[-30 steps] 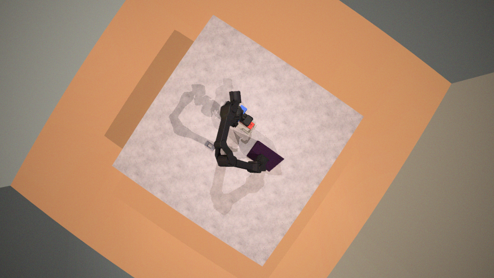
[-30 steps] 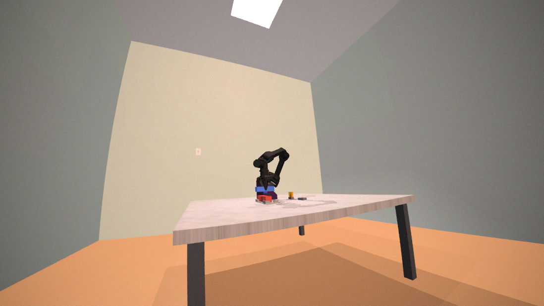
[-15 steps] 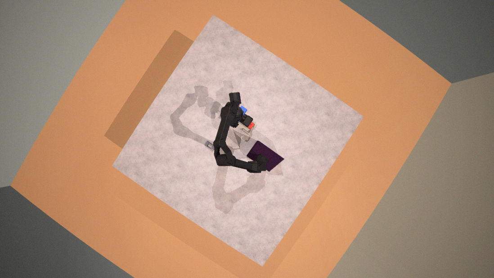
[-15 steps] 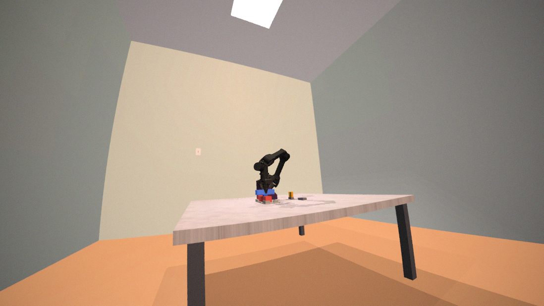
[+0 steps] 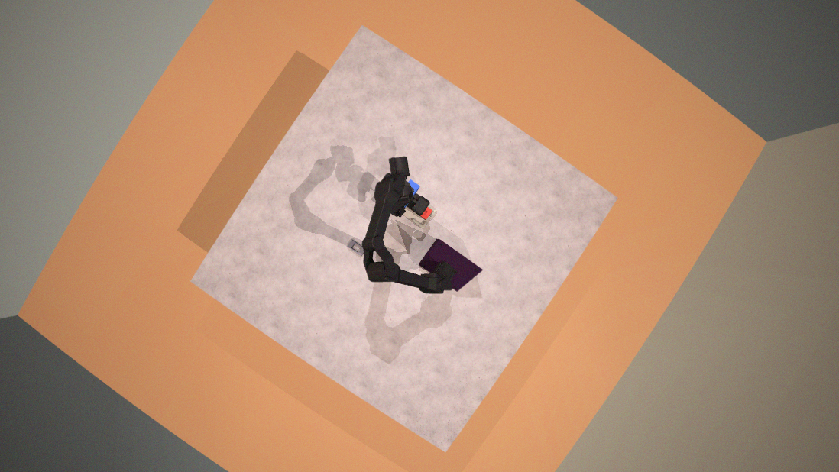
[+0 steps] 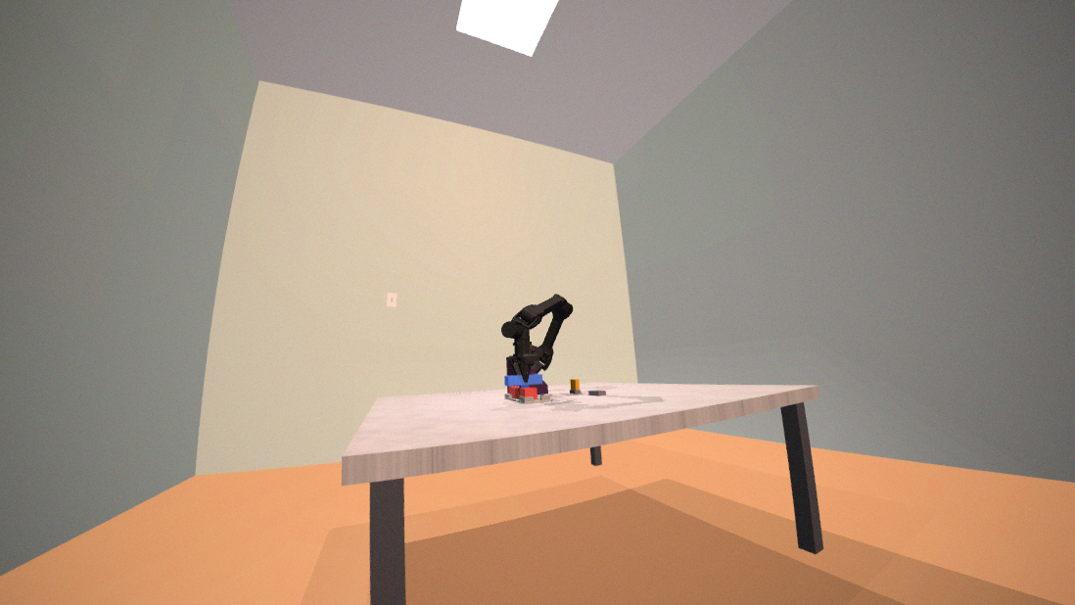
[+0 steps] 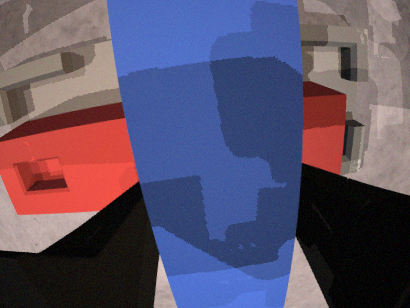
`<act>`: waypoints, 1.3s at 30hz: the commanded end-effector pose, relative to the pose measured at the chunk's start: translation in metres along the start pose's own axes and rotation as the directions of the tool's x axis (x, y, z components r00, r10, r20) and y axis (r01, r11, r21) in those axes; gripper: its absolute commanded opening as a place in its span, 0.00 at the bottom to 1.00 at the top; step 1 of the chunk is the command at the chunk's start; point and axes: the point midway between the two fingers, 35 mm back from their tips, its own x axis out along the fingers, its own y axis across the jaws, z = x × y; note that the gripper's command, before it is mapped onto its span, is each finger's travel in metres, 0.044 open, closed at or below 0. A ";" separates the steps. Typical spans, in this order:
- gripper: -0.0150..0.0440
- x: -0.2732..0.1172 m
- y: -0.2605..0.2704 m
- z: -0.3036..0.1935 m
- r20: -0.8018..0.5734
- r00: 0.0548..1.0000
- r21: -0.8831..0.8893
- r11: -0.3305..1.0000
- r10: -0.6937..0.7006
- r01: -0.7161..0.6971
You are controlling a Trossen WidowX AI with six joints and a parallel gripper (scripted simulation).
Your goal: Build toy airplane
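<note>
Wing, blue and slab-like, is clamped between my gripper's fingertips, running from top to bottom through the middle of the wrist view, and sitting just left of centre in the exterior view. I judge it light and stiff, unlikely to bend or crack, though its smooth, flat faces might slip or pivot if my squeeze is weak. Its two long sides near mid-length look the best place to hold, which is about where I have it. It is a plain, even blue, crossed by dark shadows in the wrist view; its tab is hidden from me. Below it the red fuselage shows on both sides, with a square socket at the left of the wrist view, beside the beige cradle. I cannot tell whether the tab has entered its socket; lowering it straight seems wise.
</note>
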 end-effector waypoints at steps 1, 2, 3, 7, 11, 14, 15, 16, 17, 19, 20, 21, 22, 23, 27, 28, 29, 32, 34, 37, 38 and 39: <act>0.53 0.000 0.000 0.000 -0.001 1.000 -0.001 1.000 0.000 0.000; 0.57 0.000 0.000 0.000 -0.001 1.000 -0.001 1.000 0.000 0.000; 0.62 0.000 0.000 0.000 -0.001 1.000 -0.001 1.000 0.000 0.000; 0.79 0.000 0.000 0.000 -0.001 1.000 -0.001 1.000 0.000 0.000; 0.97 0.000 0.000 0.000 -0.001 1.000 -0.001 1.000 0.000 0.000; 1.00 0.000 0.000 0.000 -0.001 1.000 -0.001 1.000 0.000 0.000; 1.00 0.000 0.000 0.000 -0.001 1.000 -0.001 1.000 0.000 0.000; 1.00 0.000 0.000 0.000 -0.001 1.000 -0.001 1.000 0.000 0.000; 1.00 0.000 0.000 0.000 -0.001 1.000 -0.001 1.000 0.000 0.000; 1.00 0.000 0.000 0.000 -0.001 1.000 -0.001 1.000 0.000 0.000; 1.00 0.000 0.000 0.000 -0.001 1.000 -0.001 1.000 0.000 0.000; 1.00 0.000 0.000 0.000 -0.001 1.000 -0.001 1.000 0.000 0.000; 1.00 -0.003 -0.001 0.000 -0.001 1.000 -0.001 1.000 0.000 0.000; 1.00 -0.009 -0.001 -0.001 -0.001 1.000 0.000 1.000 -0.001 0.001; 1.00 -0.066 -0.002 -0.002 -0.003 1.000 0.004 1.000 -0.003 0.003; 1.00 -0.077 -0.001 -0.001 -0.002 1.000 0.005 1.000 -0.004 0.004; 1.00 -0.084 0.000 -0.001 -0.002 1.000 0.005 1.000 -0.004 0.004; 1.00 -0.086 -0.001 -0.002 -0.002 1.000 0.005 1.000 -0.004 0.004; 1.00 -0.086 -0.001 -0.003 -0.002 1.000 0.005 1.000 -0.004 0.004; 1.00 -0.086 -0.001 -0.003 -0.002 1.000 0.071 0.997 -0.004 0.004; 1.00 -0.086 -0.001 -0.003 -0.002 1.000 0.152 0.988 -0.004 0.004; 1.00 -0.086 -0.001 -0.003 -0.002 1.000 0.249 0.969 -0.004 0.004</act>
